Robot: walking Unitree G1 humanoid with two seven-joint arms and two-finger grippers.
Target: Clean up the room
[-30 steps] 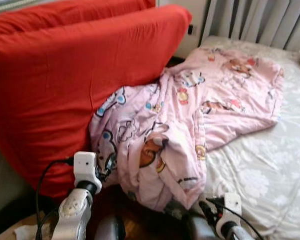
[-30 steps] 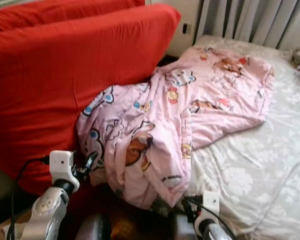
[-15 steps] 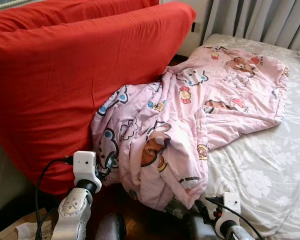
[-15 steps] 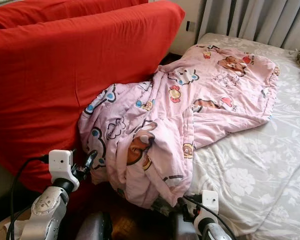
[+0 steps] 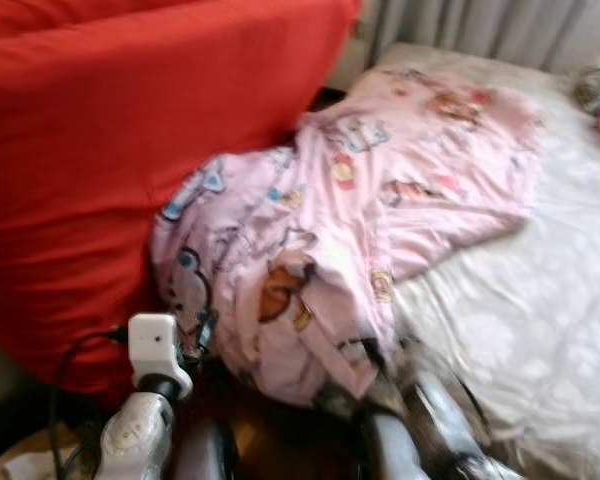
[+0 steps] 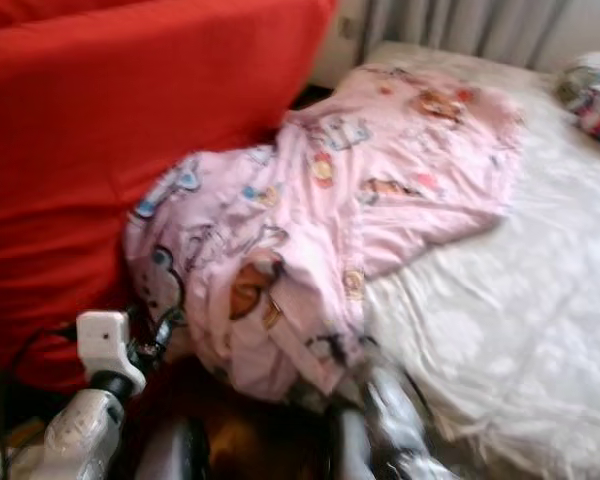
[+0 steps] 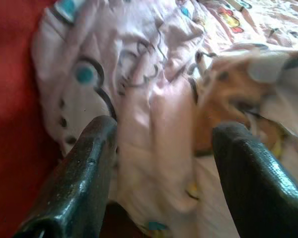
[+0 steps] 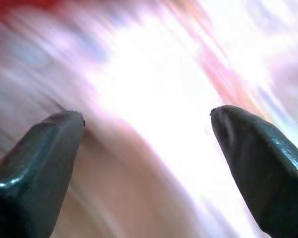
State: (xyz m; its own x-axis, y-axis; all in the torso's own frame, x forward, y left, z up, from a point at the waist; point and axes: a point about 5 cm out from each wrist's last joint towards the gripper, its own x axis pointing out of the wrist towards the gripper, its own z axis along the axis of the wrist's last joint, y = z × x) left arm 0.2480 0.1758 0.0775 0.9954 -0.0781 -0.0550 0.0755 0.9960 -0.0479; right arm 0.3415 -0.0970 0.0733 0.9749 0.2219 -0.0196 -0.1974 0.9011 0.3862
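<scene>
Pink cartoon-print blanket is bunched half on the bed, half hanging off its near edge, its crumpled end pressed against the big red cushion on the robot's left. The flatter part of the blanket spreads toward the curtains at the head of the bed. White floral sheet is bare on the right side; some colourful fabric sits at the far right corner, too blurred to identify. Left gripper is raised just in front of the hanging blanket fold, jaws wide, nothing between them, fabric close behind the fingers. Right gripper is low near the bed edge, heavily motion-blurred in the head views; wrist view shows its jaws wide too, pink-white blur beyond. Dark wood floor under the blanket's hanging end.
</scene>
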